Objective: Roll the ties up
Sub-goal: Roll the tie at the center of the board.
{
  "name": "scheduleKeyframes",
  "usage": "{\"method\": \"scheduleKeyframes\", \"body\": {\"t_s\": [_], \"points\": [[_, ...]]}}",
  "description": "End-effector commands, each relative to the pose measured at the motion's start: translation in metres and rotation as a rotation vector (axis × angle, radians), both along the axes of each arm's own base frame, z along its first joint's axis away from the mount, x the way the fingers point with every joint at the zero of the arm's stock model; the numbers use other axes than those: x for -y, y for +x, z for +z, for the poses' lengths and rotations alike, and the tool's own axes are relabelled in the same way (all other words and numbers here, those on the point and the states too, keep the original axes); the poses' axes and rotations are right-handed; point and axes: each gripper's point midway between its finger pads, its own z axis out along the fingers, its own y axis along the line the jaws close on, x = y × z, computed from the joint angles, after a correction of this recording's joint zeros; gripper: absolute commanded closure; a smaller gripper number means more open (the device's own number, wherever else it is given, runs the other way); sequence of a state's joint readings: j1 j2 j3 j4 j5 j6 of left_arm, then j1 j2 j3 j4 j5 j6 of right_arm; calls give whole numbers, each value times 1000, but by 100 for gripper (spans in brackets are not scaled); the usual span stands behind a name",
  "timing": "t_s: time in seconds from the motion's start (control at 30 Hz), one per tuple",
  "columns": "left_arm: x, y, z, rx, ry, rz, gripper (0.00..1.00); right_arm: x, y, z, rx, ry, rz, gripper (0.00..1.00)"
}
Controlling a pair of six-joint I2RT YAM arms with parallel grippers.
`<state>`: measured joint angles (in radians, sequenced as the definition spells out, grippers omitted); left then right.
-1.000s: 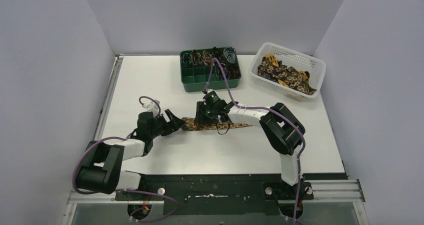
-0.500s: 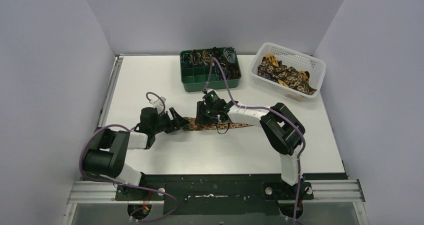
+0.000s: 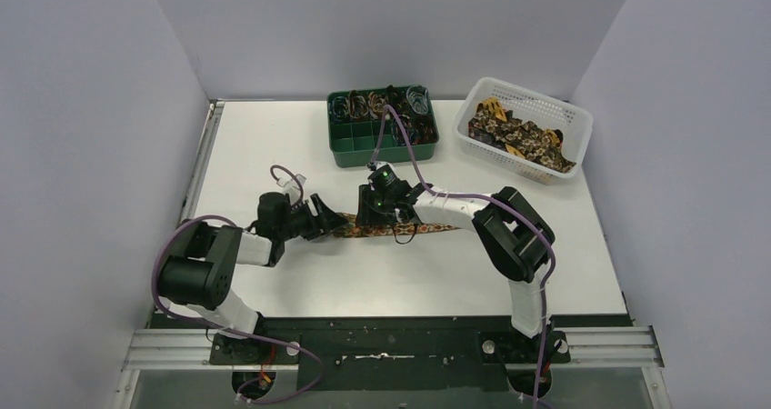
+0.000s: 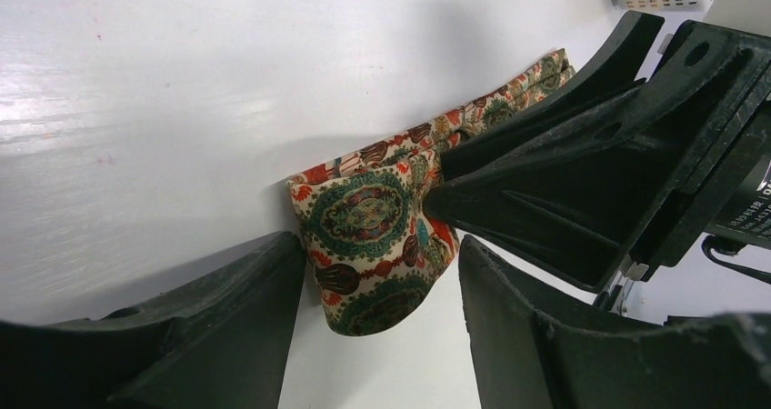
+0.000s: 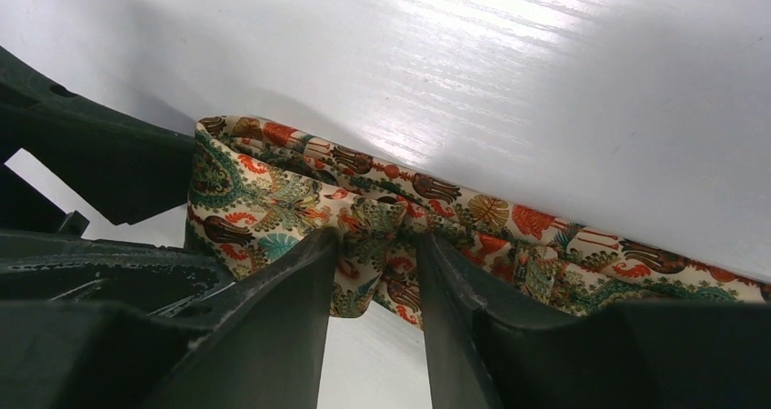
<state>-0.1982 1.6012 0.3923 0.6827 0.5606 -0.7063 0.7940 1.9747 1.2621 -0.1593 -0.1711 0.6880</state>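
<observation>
Left claw (image 4: 377, 245): low over the surface (image 3: 273, 145), fingers apart, one on each side of the tie's folded end; I cannot tell whether either finger touches the cloth.
Tie (image 4: 364, 214): lies flat mid-surface as a strip running from between the two claws off to the right; its left end is doubled over into a short first turn.
Right claw (image 5: 375, 245): just beside the left claw, clamped on a pucker of tie right behind the fold.
Step in hand: judged as starting the roll, with the left claw about to take the folded end while the right claw pins the strip.
Grip: close the left claw squarely across the fold's full width, so both layers are caught and the edges line up.
Turn: roll the end toward the right claw along the strip's own line, and keep the strip lightly taut so the coil winds tight.
Handover: let the right claw go only once the left claw has the fold, or the turn is likely to spring flat.
Cloth: looks thin and slippery, so a shallow pinch may slide off.
Tray (image 3: 382, 157): farther back, with coils (image 3: 368, 106) in its rear row, a likely home for the finished roll.
Basket (image 3: 509, 161): far right, holding loose ties (image 3: 518, 136).
</observation>
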Motion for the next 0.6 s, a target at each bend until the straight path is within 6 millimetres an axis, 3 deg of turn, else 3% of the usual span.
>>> {"method": "scheduleKeyframes", "body": {"t_s": [0.0,0.57], "points": [[2,0,-6,-29,-10,-19,40,2,4,3,28,-40,0,62],[-14,-6,-27,-133,144,-14,42,6,3,1,31,-58,-3,63]]}}
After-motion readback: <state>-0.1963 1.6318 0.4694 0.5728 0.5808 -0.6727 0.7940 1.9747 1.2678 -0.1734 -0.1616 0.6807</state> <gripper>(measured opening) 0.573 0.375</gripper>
